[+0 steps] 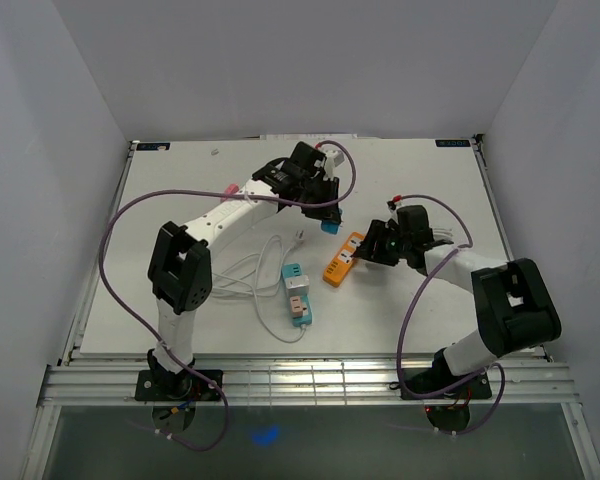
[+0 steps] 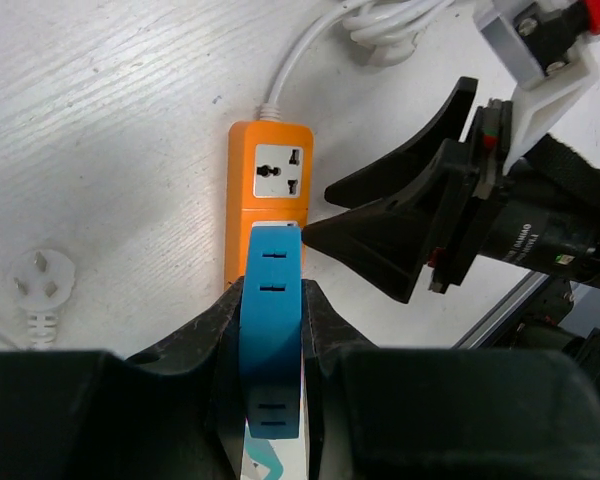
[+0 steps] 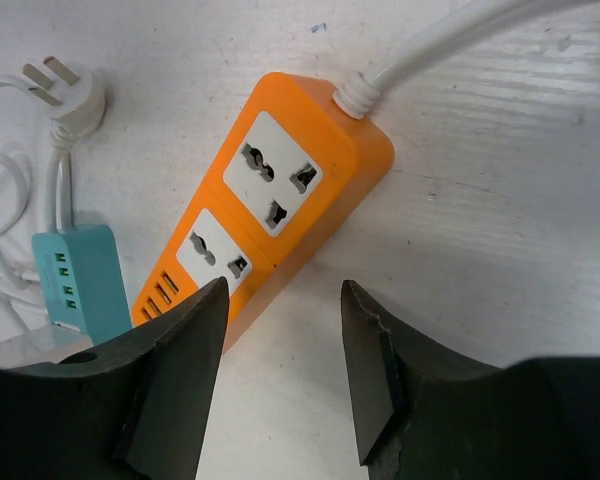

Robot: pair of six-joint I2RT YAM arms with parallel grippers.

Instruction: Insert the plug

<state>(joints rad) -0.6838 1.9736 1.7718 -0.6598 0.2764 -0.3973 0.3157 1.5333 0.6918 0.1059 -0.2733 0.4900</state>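
The blue plug (image 2: 273, 260) hangs well above the table, off beside the far end of the orange power strip (image 2: 270, 175), pinched on its two broad flat sides by the left gripper (image 2: 272, 310). We cannot see its prongs, which would sit on the underside.

We take it for a light, hard plastic block that will not give under the squeeze. Its faces look smooth, though, so it could slip or twist between the pads if it meets the socket at an angle. The flat sides are the right place to hold it, and we would want the grip low on the body, so the push goes straight down rather than levering the block over.

The strip also looks light and rigid. It lies flat on the table (image 2: 110, 120) with nothing pinning it, so we expect it to skid or tip when pressed.

The right gripper (image 3: 280, 300) hovers at the strip's long edge with its fingers spread and nothing between them. We judge it well placed to brace the strip.

The strip's white cord (image 2: 300, 50) leaves from the far end. A loose white plug (image 2: 40, 280) lies on the table well to one side.
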